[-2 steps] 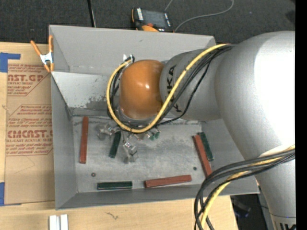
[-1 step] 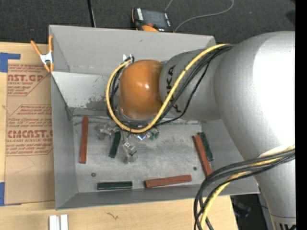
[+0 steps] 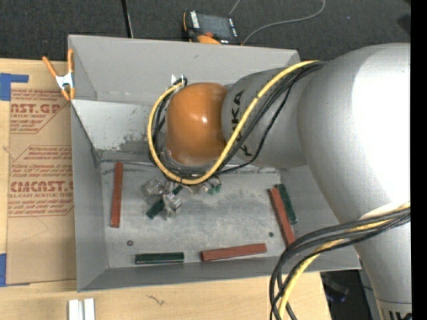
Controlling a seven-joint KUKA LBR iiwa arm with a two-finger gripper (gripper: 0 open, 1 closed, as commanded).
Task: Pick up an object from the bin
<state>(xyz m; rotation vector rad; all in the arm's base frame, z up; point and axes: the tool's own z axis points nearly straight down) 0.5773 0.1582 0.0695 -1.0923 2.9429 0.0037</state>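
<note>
My gripper [image 3: 164, 195] shows as shiny metal parts under the orange wrist cover, low over the bin floor left of the middle. A short dark green piece [image 3: 156, 209] pokes out at its lower left edge, touching or just under the metal; whether it is held I cannot tell. A small green bit [image 3: 215, 187] lies just right of the gripper. A red-brown stick [image 3: 117, 194] lies lengthwise along the left side of the floor, apart from the gripper.
Along the front wall lie a dark green stick [image 3: 159, 259] and a red-brown stick [image 3: 233, 252]. At the right side a red-brown stick [image 3: 281, 216] and a dark green stick [image 3: 287, 203] lie side by side. The arm covers the bin's back right.
</note>
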